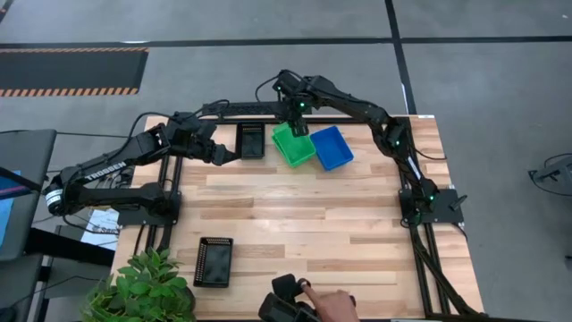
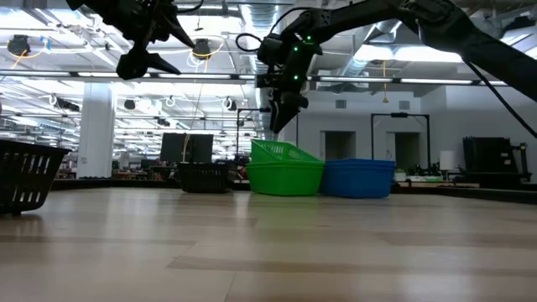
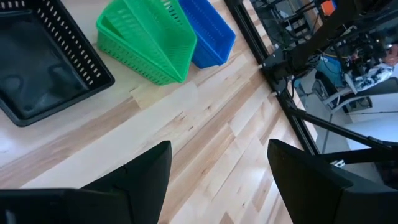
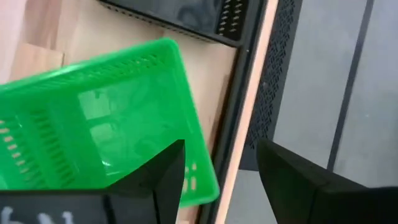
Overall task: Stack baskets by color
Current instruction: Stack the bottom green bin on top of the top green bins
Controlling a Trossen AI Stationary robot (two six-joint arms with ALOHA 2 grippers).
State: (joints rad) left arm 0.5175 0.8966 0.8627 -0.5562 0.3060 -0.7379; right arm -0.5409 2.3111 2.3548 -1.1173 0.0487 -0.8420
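Green baskets (image 1: 293,146) stand stacked at the table's far middle. The top one (image 2: 281,151) sits tilted, one side raised on the rim of the one below (image 3: 149,37). A blue basket (image 1: 332,148) stands against their right side. My right gripper (image 2: 281,122) hangs open just above the green stack's far edge (image 4: 99,124), clear of it. One black basket (image 1: 251,140) lies left of the green ones, and another (image 1: 214,261) lies near the front left corner. My left gripper (image 1: 223,154) is raised and open at the far left, with nothing between its fingers (image 3: 146,180).
At the near edge a person's hand (image 1: 326,304) rests on a dark device. A leafy plant (image 1: 147,291) stands at the front left corner. The metal frame rail (image 4: 249,93) runs along the far edge, just behind the baskets. Bare wood (image 1: 304,215) fills the table's middle.
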